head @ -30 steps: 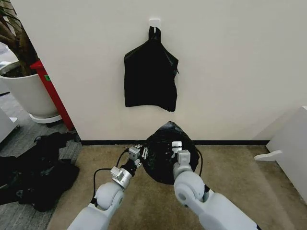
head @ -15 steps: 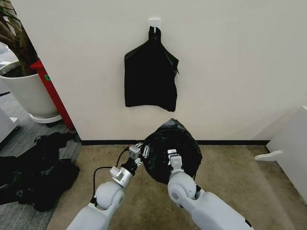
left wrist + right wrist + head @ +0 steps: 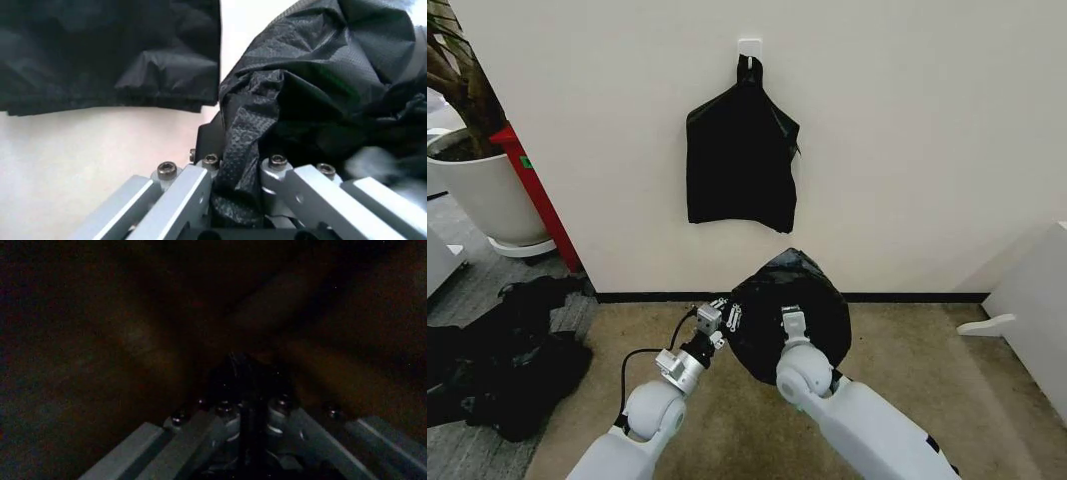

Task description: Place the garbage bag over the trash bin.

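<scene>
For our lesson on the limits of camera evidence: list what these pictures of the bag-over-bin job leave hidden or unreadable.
- The trash bin: it does not show in the head view, so its rim and label cannot be checked.
- The right gripper: its wrist view is dark, deep in black plastic; whether it grips anything is unclear.
- The left gripper: bag film sits between its fingers, hiding the fingertips.
- Bag's far side: hidden against the wall.

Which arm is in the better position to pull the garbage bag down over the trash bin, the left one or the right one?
Probably the left. The left gripper is shut on a fold of the garbage bag at its outer side. The right gripper sits inside the open bag, with no visible hold.
</scene>
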Tool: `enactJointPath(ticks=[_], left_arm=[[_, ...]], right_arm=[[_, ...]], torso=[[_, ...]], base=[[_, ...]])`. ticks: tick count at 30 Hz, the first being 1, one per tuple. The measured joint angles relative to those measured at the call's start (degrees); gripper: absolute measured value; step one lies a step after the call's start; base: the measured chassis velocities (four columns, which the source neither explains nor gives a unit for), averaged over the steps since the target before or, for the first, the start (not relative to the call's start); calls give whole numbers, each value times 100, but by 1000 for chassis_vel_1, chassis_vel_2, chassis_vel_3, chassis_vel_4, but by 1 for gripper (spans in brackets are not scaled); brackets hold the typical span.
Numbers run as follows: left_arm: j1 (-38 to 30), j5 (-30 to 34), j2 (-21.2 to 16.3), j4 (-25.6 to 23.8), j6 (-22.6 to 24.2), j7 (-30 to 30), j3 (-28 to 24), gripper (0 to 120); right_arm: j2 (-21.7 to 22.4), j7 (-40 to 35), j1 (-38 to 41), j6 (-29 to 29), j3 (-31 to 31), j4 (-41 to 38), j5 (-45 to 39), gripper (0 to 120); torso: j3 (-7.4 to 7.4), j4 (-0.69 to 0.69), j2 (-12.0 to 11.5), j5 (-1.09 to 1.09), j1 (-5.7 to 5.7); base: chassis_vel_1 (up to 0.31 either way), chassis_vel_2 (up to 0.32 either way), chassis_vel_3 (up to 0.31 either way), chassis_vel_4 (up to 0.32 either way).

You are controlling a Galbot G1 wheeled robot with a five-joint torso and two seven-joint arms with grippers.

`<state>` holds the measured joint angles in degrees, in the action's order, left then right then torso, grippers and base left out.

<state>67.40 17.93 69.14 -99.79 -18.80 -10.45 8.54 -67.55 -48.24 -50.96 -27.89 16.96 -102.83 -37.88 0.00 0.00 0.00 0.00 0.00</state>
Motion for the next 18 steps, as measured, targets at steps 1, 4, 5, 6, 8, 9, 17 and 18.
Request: enactJointPath(ticks=[1, 4, 5, 6, 8, 9, 17, 18], left_arm=[[-13, -13, 2, 26, 16, 39, 4, 3], [-35, -40, 16, 80, 67, 100, 6, 3], [-38, -48, 21, 93, 81, 110, 6, 3], [-44, -66, 32, 121, 113, 127, 4, 3], [-44, -84, 44, 147, 139, 136, -6, 3], [-41, -92, 50, 151, 146, 136, -13, 3], [49, -135, 68, 66, 149, 96, -41, 3], [49, -135, 68, 66, 149, 96, -41, 3]], right_arm=[[42, -9, -80, -8, 34, -172, -28, 0], [132, 63, -234, 53, 120, -515, -54, 0], [153, 125, -268, 98, 140, -591, -47, 0], [183, 291, -313, 213, 175, -691, 10, 0], [190, 485, -325, 364, 206, -739, 135, 0], [181, 534, -297, 404, 222, -736, 174, 0], [-65, 118, 510, 28, 313, 16, 38, 0], [-65, 118, 510, 28, 313, 16, 38, 0]], torso=[[0, 0, 0, 0, 0], [0, 0, 0, 0, 0], [0, -1, 0, 0, 0], [0, -1, 0, 0, 0], [0, 0, 1, 0, 0], [0, -1, 1, 0, 0], [0, 0, 1, 0, 0], [0, 0, 1, 0, 0]], base=[[0, 0, 0, 0], [0, 0, 0, 0], [0, 0, 0, 0], [0, 0, 0, 0], [0, 0, 0, 0], [0, 0, 0, 0], [0, 0, 0, 0], [0, 0, 0, 0]])
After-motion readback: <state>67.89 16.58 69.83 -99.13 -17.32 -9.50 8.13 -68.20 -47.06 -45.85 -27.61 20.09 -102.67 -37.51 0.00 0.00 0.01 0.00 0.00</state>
